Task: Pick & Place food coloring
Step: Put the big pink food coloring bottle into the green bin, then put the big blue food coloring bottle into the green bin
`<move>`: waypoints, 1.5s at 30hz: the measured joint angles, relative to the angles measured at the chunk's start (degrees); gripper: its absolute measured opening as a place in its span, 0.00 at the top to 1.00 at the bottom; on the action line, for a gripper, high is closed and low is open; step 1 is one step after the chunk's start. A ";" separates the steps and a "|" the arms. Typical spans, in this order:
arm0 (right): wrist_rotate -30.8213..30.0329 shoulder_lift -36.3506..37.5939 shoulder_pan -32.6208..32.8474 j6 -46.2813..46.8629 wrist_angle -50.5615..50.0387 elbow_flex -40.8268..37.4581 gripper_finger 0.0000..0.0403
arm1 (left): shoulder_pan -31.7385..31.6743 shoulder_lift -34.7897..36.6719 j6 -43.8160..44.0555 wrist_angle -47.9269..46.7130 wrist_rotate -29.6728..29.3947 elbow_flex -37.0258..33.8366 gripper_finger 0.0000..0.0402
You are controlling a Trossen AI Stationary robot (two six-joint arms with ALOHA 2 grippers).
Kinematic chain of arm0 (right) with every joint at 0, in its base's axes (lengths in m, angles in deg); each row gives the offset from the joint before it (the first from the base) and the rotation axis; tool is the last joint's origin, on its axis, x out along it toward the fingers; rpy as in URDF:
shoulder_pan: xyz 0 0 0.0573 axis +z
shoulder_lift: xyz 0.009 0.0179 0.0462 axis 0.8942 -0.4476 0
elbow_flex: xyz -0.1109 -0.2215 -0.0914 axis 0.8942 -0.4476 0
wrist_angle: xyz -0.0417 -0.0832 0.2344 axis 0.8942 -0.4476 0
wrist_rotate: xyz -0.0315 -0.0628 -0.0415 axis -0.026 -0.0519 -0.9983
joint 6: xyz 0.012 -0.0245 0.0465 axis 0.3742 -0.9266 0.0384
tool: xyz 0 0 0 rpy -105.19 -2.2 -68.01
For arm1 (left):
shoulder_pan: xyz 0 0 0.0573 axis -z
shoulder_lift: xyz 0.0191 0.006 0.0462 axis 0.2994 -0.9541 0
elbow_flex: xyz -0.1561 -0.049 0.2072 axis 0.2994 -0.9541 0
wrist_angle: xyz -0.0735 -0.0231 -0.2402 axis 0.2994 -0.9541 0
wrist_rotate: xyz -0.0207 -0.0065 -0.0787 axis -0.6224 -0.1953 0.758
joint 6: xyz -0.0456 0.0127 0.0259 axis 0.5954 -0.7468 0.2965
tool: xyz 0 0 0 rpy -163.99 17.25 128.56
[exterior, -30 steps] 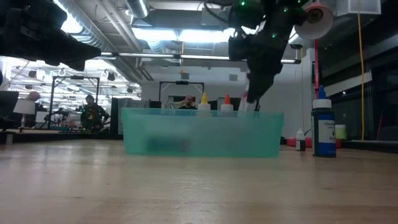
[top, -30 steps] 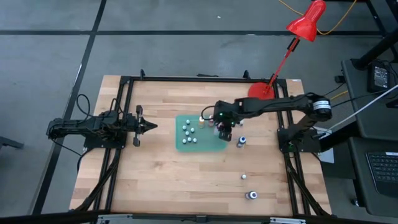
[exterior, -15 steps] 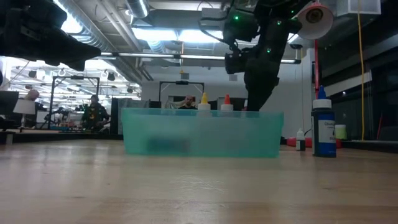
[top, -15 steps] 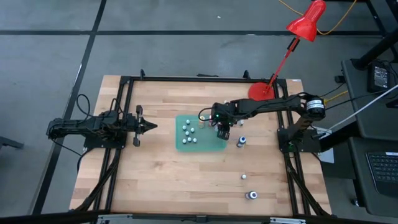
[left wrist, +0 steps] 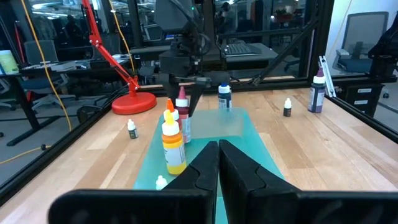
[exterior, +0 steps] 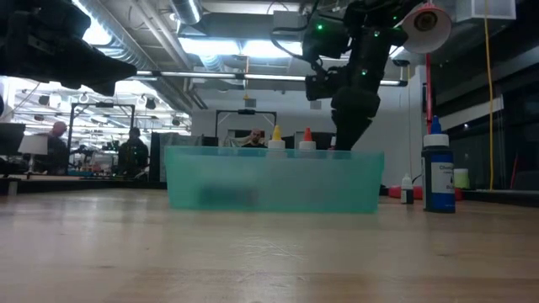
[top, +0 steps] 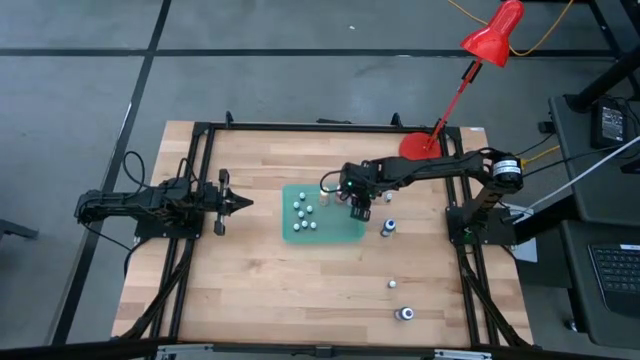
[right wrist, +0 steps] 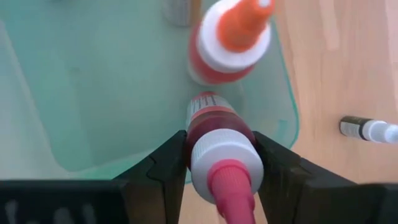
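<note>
Wooden table (top: 260,290) bordered by a black frame, both arms mounted at its sides. Red desk lamp (top: 492,33) standing at the far right corner, base on the tabletop. Left arm parked at the left side, well apart from the work; left gripper (top: 240,203) with fingers pressed together, nothing between them, pointing toward the tray. Teal translucent tray (top: 340,235) near table centre, holding a cluster of small food coloring bottles (top: 306,212) seen from above as whitish caps. Right arm reaching in from the right side; right gripper (top: 360,210) positioned over the tray's right end, part open around a red bottle with a pink nozzle (right wrist: 219,149), standing between both fingers on the tray floor, not yet gripped. Orange-capped bottle (right wrist: 230,37) upright in the tray just beside the red one. Yellow bottle (left wrist: 173,144) upright in the tray. Blue-capped bottle (top: 388,227) on the table just right of the tray. Two more small bottles (top: 404,314) near the front right. People in the room behind (exterior: 133,153).
</note>
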State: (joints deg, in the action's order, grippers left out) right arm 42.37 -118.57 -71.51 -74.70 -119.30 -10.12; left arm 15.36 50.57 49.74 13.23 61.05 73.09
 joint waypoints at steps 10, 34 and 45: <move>-0.60 0.00 -0.11 -1.59 0.00 0.01 0.49 | 0.01 0.00 0.00 0.00 0.00 0.00 0.99; -8.42 7.32 8.86 8.77 -28.62 17.42 0.45 | 0.02 0.02 0.00 0.01 0.00 0.00 0.97; -9.90 18.03 16.75 31.30 -37.32 17.42 0.45 | 0.01 0.00 0.00 0.00 0.00 0.00 0.99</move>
State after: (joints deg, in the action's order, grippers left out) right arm 32.46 -100.54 -54.76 -43.40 -156.62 7.30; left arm 15.37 50.57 49.74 13.23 61.05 73.09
